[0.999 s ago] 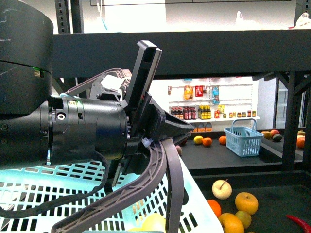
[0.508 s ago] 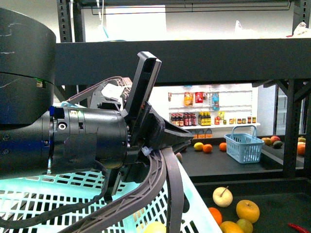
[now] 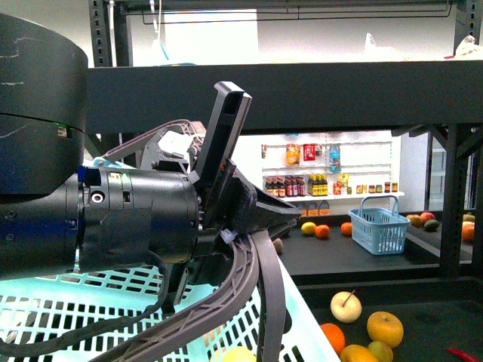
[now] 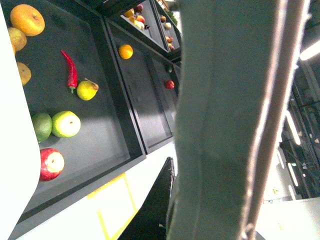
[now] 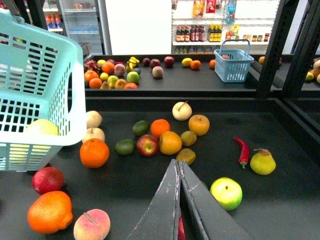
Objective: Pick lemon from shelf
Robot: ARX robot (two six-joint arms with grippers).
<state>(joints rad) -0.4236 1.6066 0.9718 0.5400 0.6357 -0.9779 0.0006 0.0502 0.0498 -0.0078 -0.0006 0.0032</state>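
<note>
With the lemon (image 5: 42, 127) lying inside the pale-blue basket (image 5: 60, 75) at the near left corner of the desk (image 5: 285, 205), raise the released left end effector (image 3: 253, 226) straight clear of the rim, leaving the clenched right end effector (image 5: 179, 197) low.

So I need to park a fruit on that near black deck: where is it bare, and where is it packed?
Bare deck lies right of the green apple, below the red chilli and yellow pear. Another open strip runs between the orange and the right claw. The middle cluster around the red apple is crowded.
</note>
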